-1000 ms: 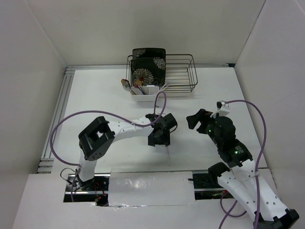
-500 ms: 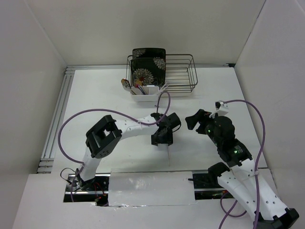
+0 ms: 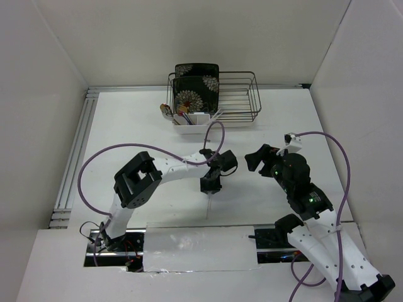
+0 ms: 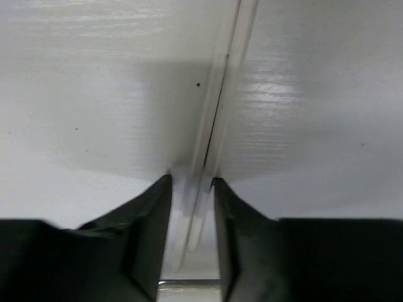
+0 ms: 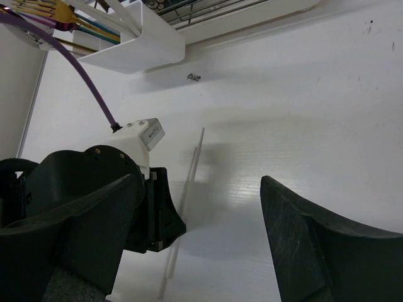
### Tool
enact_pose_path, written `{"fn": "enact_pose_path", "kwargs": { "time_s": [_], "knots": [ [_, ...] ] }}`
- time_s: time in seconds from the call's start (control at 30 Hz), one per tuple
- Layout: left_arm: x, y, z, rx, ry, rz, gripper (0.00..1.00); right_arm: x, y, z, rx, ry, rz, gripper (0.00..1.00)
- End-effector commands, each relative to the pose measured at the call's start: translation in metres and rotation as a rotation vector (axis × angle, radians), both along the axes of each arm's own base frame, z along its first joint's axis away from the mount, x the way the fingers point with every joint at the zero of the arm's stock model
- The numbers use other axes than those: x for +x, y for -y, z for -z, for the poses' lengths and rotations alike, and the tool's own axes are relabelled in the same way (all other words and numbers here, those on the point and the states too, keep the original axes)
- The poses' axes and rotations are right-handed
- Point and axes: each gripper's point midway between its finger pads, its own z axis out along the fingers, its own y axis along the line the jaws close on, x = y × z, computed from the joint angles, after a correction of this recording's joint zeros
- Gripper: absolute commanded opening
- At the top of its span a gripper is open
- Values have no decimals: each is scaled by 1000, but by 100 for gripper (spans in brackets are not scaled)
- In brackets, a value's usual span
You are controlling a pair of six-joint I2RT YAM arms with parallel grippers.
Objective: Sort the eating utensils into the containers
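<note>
Two thin pale chopsticks [image 4: 217, 94] lie together on the white table. My left gripper [image 4: 192, 182] points down over them, its jaws closed in on both sides of them. From above, the left gripper [image 3: 210, 186] sits mid-table with the chopsticks [image 3: 208, 204] sticking out toward the near edge. My right gripper [image 5: 200, 182] is open and empty, hovering right of the left gripper [image 5: 160, 214] and the chopsticks [image 5: 189, 176]. The white caddy [image 3: 192, 126] holds gold and purple utensils [image 5: 50, 9].
A dark wire rack [image 3: 236, 100] with black floral plates [image 3: 196, 88] stands behind the caddy [image 5: 138, 47] at the back. A purple cable [image 3: 214, 135] arcs over the left arm. A small dark speck [image 5: 194, 77] lies near the caddy.
My left gripper has turned and shifted slightly, and the chopsticks below it have swung left with it. The right arm has barely moved.
</note>
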Motion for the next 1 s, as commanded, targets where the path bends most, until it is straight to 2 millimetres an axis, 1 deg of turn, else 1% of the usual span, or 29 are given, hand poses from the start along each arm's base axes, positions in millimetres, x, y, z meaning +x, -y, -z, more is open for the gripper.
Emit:
{"fn": "enact_pose_path", "kwargs": {
  "time_s": [0.0, 0.03, 0.07, 0.13, 0.17, 0.2, 0.23, 0.27, 0.33, 0.37, 0.4, 0.43, 0.47, 0.5, 0.57, 0.6, 0.63, 0.67, 0.7, 0.73, 0.77, 0.87, 0.9, 0.93, 0.97],
  "knots": [
    [-13, -18, 22, 63, -49, 8, 39, 2, 3, 2, -8, 5, 15, 85],
    [-14, -17, 23, 57, -46, 17, 36, 2, 3, 3, -8, 0, 14, 85],
    [-14, -18, 24, 55, -45, 26, 30, 3, 3, 1, -6, 9, 15, 85],
    [-14, -18, 24, 47, -40, 49, 26, 3, 1, 4, -11, -1, 3, 85],
    [-15, -18, 21, 38, -36, 50, 25, 4, 0, 2, -8, 9, 1, 86],
    [-13, -15, 20, 24, -26, 56, 25, 4, -2, 2, -9, 6, -8, 85],
    [-16, -20, 21, 35, -31, 67, 25, 4, -2, 5, -11, -3, -8, 85],
    [-13, -16, 13, 3, -9, 77, 25, 4, -4, 5, -9, -6, -20, 85],
    [-14, -18, 10, -19, 6, 121, 24, 3, -8, 8, -4, -20, -36, 85],
    [-12, -8, 4, -78, 24, 152, 24, 2, -10, 9, -2, -25, -51, 85],
    [-13, -7, -4, -111, 43, 185, 24, 2, -18, 13, 7, -34, -93, 85],
    [-11, -5, -11, -144, 62, 203, 24, 0, -22, 21, -2, -55, -118, 85],
    [-13, -4, -15, -166, 71, 235, 24, -1, -24, 24, 4, -71, -130, 85],
    [-11, -1, -24, -215, 105, 251, 24, 0, -32, 30, 15, -105, -160, 85],
    [-12, 1, -33, -260, 137, 298, 24, -2, -41, 40, 26, -138, -206, 84],
    [-11, 1, -32, -279, 162, 311, 24, -1, -45, 49, 31, -170, -219, 84],
    [-11, 1, -42, -312, 180, 320, 24, 0, -52, 44, 52, -155, -248, 84],
    [-11, 3, -46, -332, 191, 336, 25, 1, -54, 49, 63, -169, -255, 84],
    [-14, -2, -42, -335, 187, 346, 24, 1, -58, 57, 62, -192, -267, 83],
    [-10, 1, -51, -367, 213, 343, 24, 0, -63, 56, 77, -194, -291, 83],
    [-12, 3, -52, -386, 211, 356, 24, 1, -65, 58, 82, -190, -303, 83],
    [-9, 5, -63, -446, 245, 379, 24, 2, -73, 64, 92, -216, -342, 83],
    [-9, 4, -62, -451, 255, 387, 24, 1, -75, 72, 91, -236, -350, 83],
    [-6, 6, -68, -464, 275, 387, 24, 1, -75, 74, 89, -243, -349, 82],
    [-6, 9, -72, -493, 283, 398, 24, 3, -79, 70, 101, -227, -362, 82]
  ]
}}
